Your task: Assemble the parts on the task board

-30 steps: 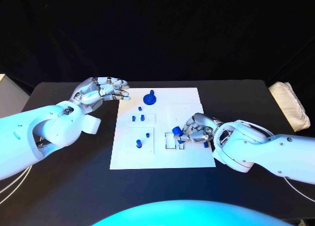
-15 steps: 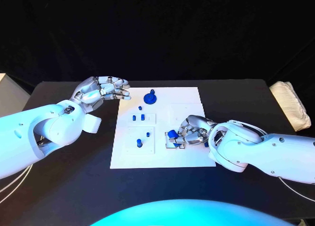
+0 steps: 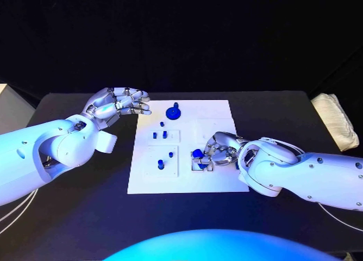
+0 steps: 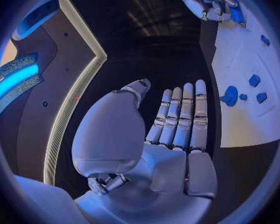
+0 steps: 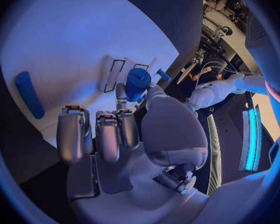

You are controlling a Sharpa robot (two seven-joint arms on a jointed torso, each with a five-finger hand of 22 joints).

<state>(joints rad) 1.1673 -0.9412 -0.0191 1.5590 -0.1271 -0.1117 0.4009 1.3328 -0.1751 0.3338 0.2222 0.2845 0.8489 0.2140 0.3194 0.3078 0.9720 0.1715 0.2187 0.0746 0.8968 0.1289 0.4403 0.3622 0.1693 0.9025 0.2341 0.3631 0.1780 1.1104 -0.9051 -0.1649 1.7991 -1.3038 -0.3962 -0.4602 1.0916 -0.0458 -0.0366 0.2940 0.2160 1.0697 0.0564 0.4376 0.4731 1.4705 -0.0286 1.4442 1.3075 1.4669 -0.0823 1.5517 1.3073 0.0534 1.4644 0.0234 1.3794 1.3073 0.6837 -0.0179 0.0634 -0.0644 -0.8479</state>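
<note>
Tabletop (image 3: pixel 87 217): black, carries white task board (image 3: pixel 213 117).
Left hand (image 3: pixel 115 106): empty, fingers apart, hovering off board's far left corner.
Right hand (image 3: pixel 220 149): pinching blue part (image 3: pixel 198 153) just above black-outlined rectangles (image 3: pixel 201 165) (board's right-centre).
Risk: part tilted at set-down may topple or slip from pinch; fingers hide outlines.

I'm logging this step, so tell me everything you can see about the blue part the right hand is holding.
The blue part is a small, smooth, round-bodied piece that looks like plastic, saturated blue. The right hand pinches it between its fingers, so some of it is hidden. It sits low over the white task board, right at the dark-outlined rectangles on the board's right half. Whether it touches the board cannot be told. In the head view it shows at.
</note>
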